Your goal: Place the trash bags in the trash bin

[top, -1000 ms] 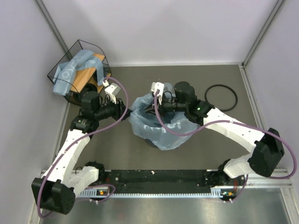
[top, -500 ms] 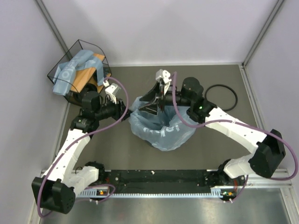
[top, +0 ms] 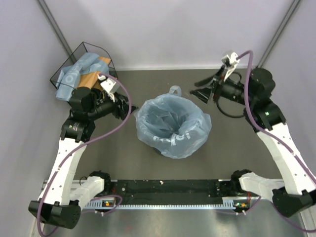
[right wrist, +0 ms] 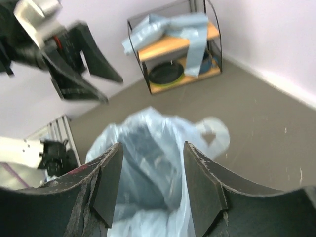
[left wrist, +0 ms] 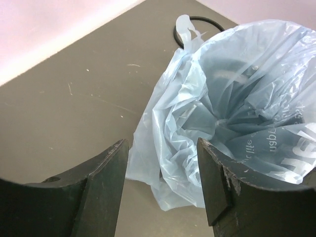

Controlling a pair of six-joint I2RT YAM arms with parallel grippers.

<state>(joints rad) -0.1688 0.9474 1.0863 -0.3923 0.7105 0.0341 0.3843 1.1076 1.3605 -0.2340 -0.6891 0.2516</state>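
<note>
A light-blue trash bag [top: 173, 129] lines the trash bin [top: 159, 150], its film spread open and draped over the rim. The bin shows only as a dark shape through the film and a sliver beneath. One bag handle [top: 174, 90] sticks up at the far side. My left gripper [top: 131, 107] hovers just left of the bag, open and empty; in its wrist view [left wrist: 160, 148] the bag's side [left wrist: 182, 148] lies ahead of the jaws. My right gripper [top: 199, 90] is raised at the bag's far right, open and empty [right wrist: 152, 148]. Neither touches the bag.
A black wire basket [top: 109, 60] with a wooden base stands at the far left corner, holding more light-blue bags [top: 74, 74], also seen in the right wrist view [right wrist: 168, 27]. A black ring [left wrist: 212, 20] lies on the table behind the bin. Walls close in on three sides.
The right gripper opened, let go of the bag's rim and drew back up and to the right. The left gripper opened wider and rose. The bag now sits spread over the bin.
</note>
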